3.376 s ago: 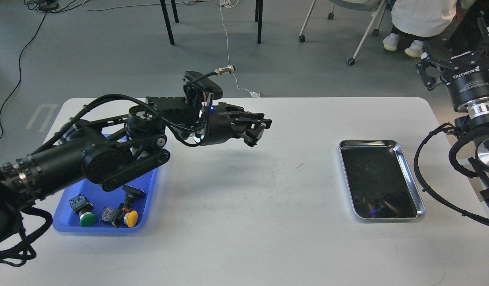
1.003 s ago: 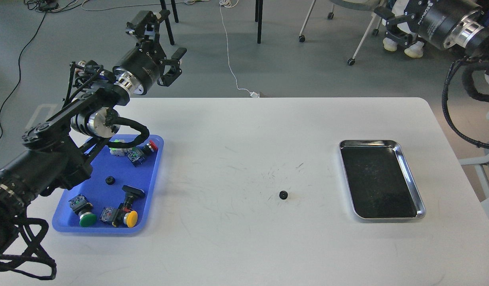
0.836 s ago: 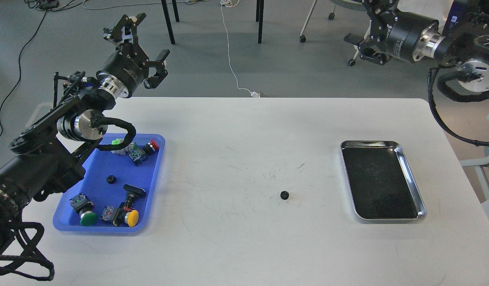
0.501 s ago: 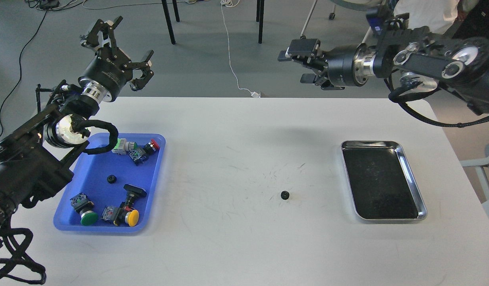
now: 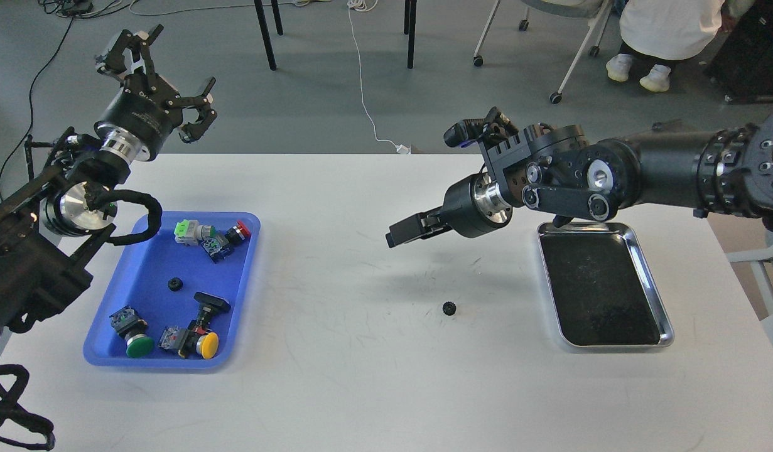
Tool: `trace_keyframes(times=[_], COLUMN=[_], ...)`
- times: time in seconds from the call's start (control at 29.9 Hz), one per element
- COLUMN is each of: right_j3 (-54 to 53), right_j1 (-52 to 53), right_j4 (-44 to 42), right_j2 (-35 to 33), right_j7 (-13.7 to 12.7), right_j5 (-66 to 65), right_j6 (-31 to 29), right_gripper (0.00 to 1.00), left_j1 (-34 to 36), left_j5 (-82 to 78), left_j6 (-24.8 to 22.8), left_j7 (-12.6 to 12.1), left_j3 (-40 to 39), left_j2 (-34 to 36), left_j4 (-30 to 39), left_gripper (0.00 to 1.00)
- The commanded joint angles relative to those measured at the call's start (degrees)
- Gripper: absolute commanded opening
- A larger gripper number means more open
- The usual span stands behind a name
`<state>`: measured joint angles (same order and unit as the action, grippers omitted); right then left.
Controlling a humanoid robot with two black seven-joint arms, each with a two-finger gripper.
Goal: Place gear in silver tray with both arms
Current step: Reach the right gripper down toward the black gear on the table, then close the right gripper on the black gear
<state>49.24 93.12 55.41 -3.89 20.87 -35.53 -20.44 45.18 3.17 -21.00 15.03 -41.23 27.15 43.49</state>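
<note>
A small black gear (image 5: 449, 308) lies on the white table, between the blue tray and the silver tray (image 5: 596, 282). The silver tray is at the right and its dark floor holds nothing. My right gripper (image 5: 399, 231) hangs over the table's middle, above and a little left of the gear, pointing left and down. Its fingers overlap from this side, so I cannot tell if they are open. My left gripper (image 5: 162, 74) is raised beyond the table's far left corner, open and empty.
A blue plastic tray (image 5: 149, 270) at the left holds a second small black gear (image 5: 174, 284) and several push-button switches. Beyond the table are chair legs, floor cables and a seated person (image 5: 665, 31).
My right arm has swung in from the upper right and come down over the table's middle, near the gear. My left arm has drawn further back to the upper left. The gear now lies on the table, where it did not lie before.
</note>
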Motion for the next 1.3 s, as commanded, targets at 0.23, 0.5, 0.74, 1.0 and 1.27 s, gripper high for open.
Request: trace_keyframes(times=[0.23, 0.5, 0.74, 1.0, 1.27], right_j3=[4.2, 4.0, 4.1, 5.0, 8.7], right_j1=[-6.3, -6.4, -6.5, -6.2, -5.6], right_j4=[1.5, 1.4, 1.5, 1.0, 1.5], right_j2=[-0.9, 0.5, 2.8, 3.9, 3.9], right_j7=[0.1, 0.2, 0.2, -0.1, -0.1], right_j5=[-11.5, -13.1, -13.2, -13.1, -13.5], right_j6=[6.3, 7.2, 7.3, 7.3, 7.2], right_gripper=[0.90, 0.77, 0.56, 0.50, 0.50], left_j1=[0.0, -0.1, -0.2, -0.3, -0.3], left_j5=[-0.1, -0.1, -0.1, -0.1, -0.1], left_j6=[0.8, 0.9, 0.3, 0.9, 0.7], left_j7=[0.1, 0.1, 0.1, 0.3, 0.2], left_j3=[0.1, 0.1, 0.1, 0.0, -0.1], left_j2=[0.7, 0.7, 1.9, 3.3, 3.5], left_j4=[0.5, 0.5, 0.5, 0.6, 0.6], left_gripper=[0.98, 0.98, 0.98, 0.98, 0.98])
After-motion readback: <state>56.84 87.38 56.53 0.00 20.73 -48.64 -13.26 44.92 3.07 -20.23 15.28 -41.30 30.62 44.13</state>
